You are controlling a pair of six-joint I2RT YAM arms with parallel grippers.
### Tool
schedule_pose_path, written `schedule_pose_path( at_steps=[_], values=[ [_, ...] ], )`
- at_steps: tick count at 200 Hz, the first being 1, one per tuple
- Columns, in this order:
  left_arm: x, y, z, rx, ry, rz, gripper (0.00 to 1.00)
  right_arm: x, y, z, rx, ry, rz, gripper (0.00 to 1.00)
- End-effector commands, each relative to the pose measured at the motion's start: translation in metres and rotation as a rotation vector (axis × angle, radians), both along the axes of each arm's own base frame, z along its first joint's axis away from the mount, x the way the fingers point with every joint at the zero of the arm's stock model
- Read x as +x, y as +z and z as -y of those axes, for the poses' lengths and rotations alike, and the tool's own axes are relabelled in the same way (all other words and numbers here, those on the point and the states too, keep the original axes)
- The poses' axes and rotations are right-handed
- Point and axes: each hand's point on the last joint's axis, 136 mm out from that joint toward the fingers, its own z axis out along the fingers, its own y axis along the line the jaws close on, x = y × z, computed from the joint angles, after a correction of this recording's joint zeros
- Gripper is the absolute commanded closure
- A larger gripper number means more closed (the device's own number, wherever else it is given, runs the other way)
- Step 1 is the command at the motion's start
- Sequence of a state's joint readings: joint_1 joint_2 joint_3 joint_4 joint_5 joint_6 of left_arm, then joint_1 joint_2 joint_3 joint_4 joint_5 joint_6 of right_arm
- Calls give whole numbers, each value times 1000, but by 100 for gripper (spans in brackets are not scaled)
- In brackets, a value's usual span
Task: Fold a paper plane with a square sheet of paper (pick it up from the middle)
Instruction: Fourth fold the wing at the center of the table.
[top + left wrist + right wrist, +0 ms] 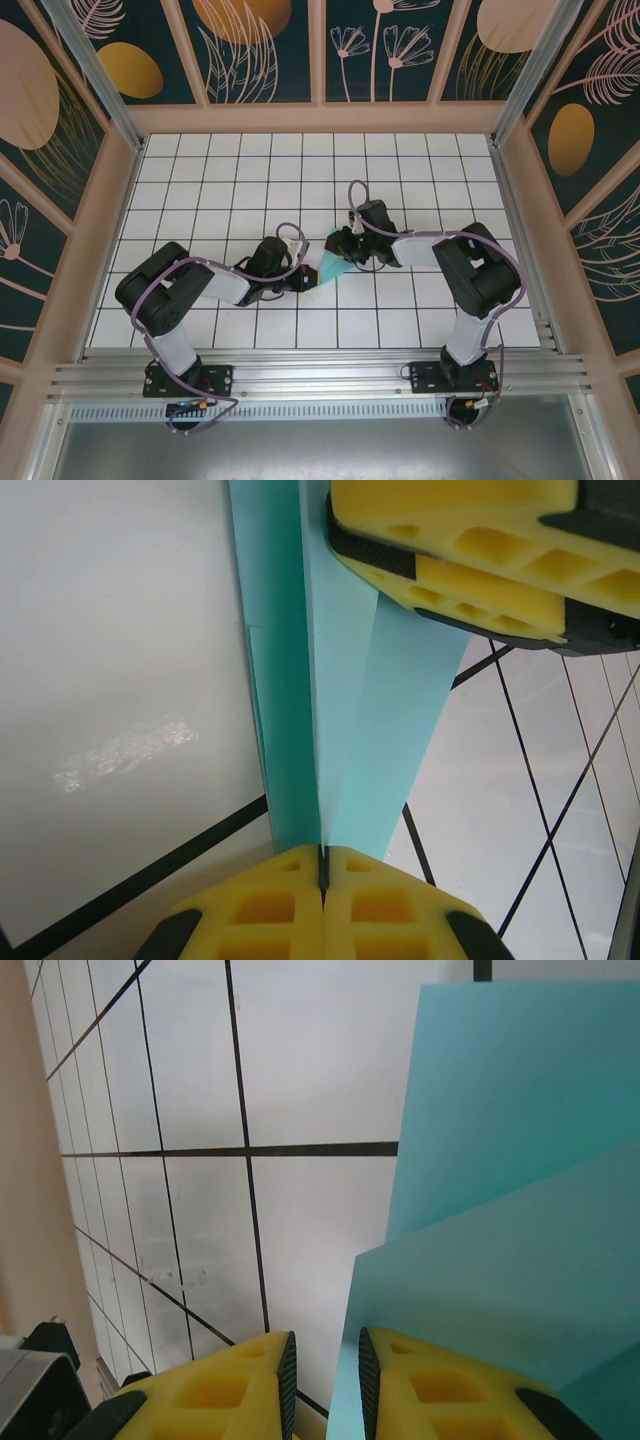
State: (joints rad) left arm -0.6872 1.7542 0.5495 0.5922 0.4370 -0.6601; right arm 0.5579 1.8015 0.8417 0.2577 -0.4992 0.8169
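Observation:
The light cyan sheet of paper point(331, 266) is folded into a narrow, tapering paper plane shape with several layers. It lies on or just over the tiles between the two grippers. My left gripper point(306, 281) is shut on its folded edge. In the left wrist view the yellow jaws point(322, 854) pinch the crease of the paper point(340, 710), which runs up to the right gripper's fingers point(470, 570). My right gripper point(325, 1345) has its jaws a little apart. One edge of a paper flap point(500, 1210) lies in the gap beside the right finger.
The white table with black grid lines point(240, 170) stretches around the work area. Wooden frame posts and patterned wall panels point(120, 130) border it on the left, back and right. An aluminium rail point(320, 370) carrying the arm bases runs along the near edge.

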Motion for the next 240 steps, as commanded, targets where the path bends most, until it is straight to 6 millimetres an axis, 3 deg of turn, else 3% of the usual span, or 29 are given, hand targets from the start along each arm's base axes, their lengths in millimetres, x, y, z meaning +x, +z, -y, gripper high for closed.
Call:
schedule_pose_path(
  at_steps=[1, 75, 114, 157, 240],
  values=[
    [-13, -26, -14, 84, 9, -61, 100, 7, 0, -4, -1, 14, 16, 73],
    [-15, -25, -13, 86, -7, -60, 97, 5, -17, -5, 2, 34, -7, 74],
    [-16, -24, -13, 91, -13, -58, 86, 1, -27, -5, -5, 41, -24, 74],
    [0, -5, -5, 81, 6, -11, 76, -6, -31, -3, -9, 57, -31, 73],
    [24, 7, 8, 81, 24, 25, 75, -7, -27, -2, -4, 56, -25, 73]
  ],
)
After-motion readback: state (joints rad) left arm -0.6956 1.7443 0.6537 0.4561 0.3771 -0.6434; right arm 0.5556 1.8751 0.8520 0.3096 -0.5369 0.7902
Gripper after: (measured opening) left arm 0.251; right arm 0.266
